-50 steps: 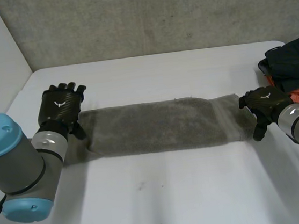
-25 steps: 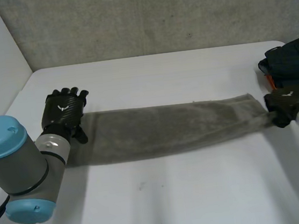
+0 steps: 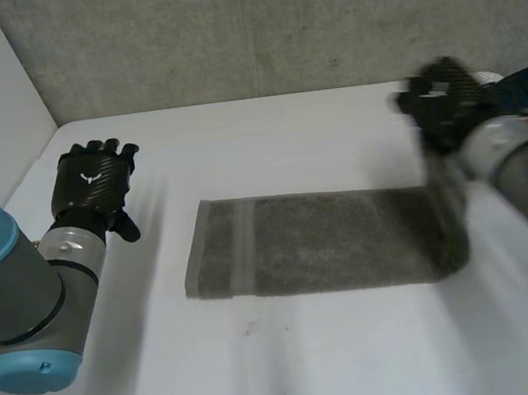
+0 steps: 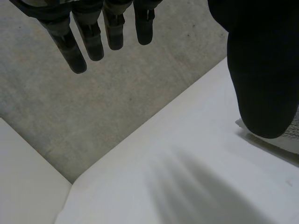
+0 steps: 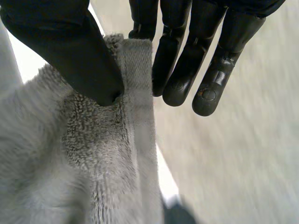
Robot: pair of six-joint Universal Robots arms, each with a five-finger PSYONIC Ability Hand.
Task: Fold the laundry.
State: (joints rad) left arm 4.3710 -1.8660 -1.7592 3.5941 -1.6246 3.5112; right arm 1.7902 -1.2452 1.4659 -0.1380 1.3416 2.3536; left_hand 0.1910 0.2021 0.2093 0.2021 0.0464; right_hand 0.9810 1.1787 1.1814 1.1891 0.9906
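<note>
The grey terry towel [image 3: 317, 244] lies as a long folded strip on the white counter [image 3: 292, 356], with a woven band near the end facing the left hand [image 3: 90, 179]. That hand hovers apart from it, fingers straight and spread, holding nothing. The right hand [image 3: 439, 101] is raised above the strip's other end. Its wrist view shows the thumb [image 5: 79, 51] pinching the towel's banded edge against straight fingers [image 5: 187, 56]. The left wrist view catches a towel corner just beside that hand's thumb.
</note>
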